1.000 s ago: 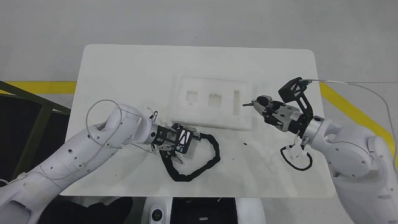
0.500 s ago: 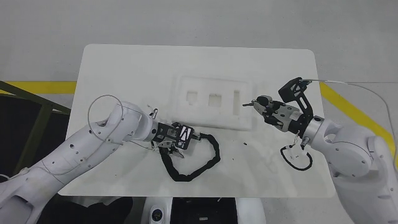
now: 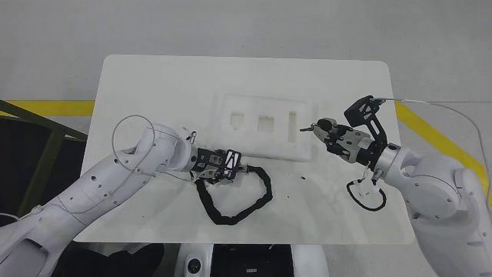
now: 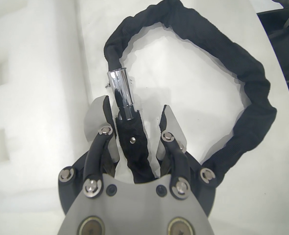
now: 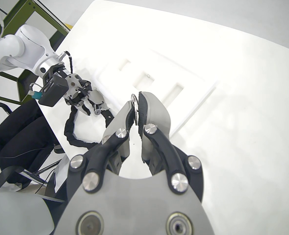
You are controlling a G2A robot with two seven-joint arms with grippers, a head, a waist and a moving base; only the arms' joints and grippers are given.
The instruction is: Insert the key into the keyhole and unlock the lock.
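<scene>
Key gripped; lock lying on the table.
Right gripper is clamped on the key above the table. Left gripper, fingers apart, straddles the chain lock at its chrome end.

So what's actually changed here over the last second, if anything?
The left claw, open around the chain lock's chrome end, slid slightly toward the foam tray; nothing was grabbed or released. The right claw kept holding the key in the air, and the chain's loop barely moved.
</scene>
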